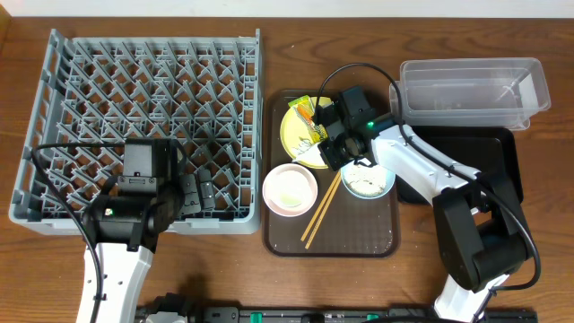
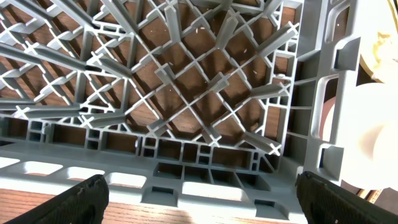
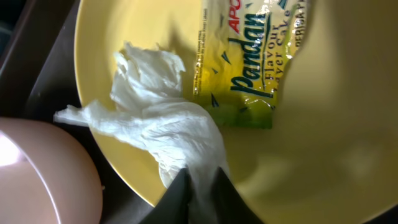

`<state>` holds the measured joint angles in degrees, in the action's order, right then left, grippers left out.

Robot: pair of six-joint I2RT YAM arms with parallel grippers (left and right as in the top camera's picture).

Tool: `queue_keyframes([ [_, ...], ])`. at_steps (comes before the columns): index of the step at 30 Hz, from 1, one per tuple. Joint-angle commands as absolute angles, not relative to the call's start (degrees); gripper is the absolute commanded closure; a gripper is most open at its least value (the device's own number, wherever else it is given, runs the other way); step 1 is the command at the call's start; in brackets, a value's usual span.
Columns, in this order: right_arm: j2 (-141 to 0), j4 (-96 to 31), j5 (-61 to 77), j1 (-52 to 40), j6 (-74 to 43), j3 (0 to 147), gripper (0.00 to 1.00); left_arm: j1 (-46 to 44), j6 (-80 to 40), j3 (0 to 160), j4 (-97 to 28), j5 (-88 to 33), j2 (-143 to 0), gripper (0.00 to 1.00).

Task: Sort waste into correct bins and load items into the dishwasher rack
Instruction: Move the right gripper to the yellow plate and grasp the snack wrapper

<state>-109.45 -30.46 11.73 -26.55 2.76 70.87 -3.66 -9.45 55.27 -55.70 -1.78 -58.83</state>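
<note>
The right tool (image 3: 198, 186) is pinched nearly closed on the near end of the crumpled white tissue (image 3: 155, 124), which trails away across the round yellow plate (image 3: 323, 155) beside the yellow-green crinkly wrapper (image 3: 249, 68); the left tool (image 2: 211, 202) gapes wide and empty over the grey pegged plastic rack (image 2: 186, 93), well apart

rack (image 1: 152, 72): matt grey plastic | tissue (image 3: 155, 124): soft crumpled paper | wrapper (image 3: 249, 68): glossy film | table (image 1: 224, 269): wood
</note>
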Motion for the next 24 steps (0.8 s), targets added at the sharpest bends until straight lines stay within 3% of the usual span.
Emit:
queue_keyframes([
  [1,-107.7,-30.7,11.4,-25.5,2.1,73.5,0.99,-3.9,-10.2,56.5,-55.9,-2.4,-58.7,0.02],
  [13,-94.4,-26.3,2.5,-15.0,1.8,75.7,0.99,-3.9,-10.2,56.5,-55.9,-2.4,-58.7,0.02],
  [19,-93.9,-23.9,-9.2,-8.6,1.8,75.6,0.99,-3.9,-10.2,56.5,-55.9,-2.4,-58.7,0.02],
  [24,-95.2,-23.6,-11.2,-4.8,1.8,75.6,0.99,-3.9,-10.2,56.5,-55.9,-2.4,-58.7,0.02],
])
